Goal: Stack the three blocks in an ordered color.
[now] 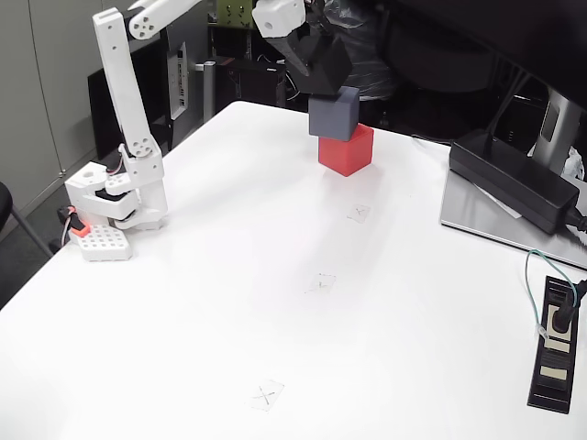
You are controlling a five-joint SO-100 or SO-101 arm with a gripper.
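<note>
The black block (pixel 323 64) is held clamped in the gripper (pixel 321 69), directly over the grey block (pixel 334 114) already seated on the red block (pixel 346 149), for stacking.

Red cube (pixel 346 150), bluish grey cube (pixel 334 114), black cube (pixel 323 66), white arm (pixel 124 101), white table (pixel 275 302), black power brick (pixel 514 179).

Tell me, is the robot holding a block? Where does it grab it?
Yes. The gripper holds the black block by its sides, just above the grey block, which sits on the red block.
</note>
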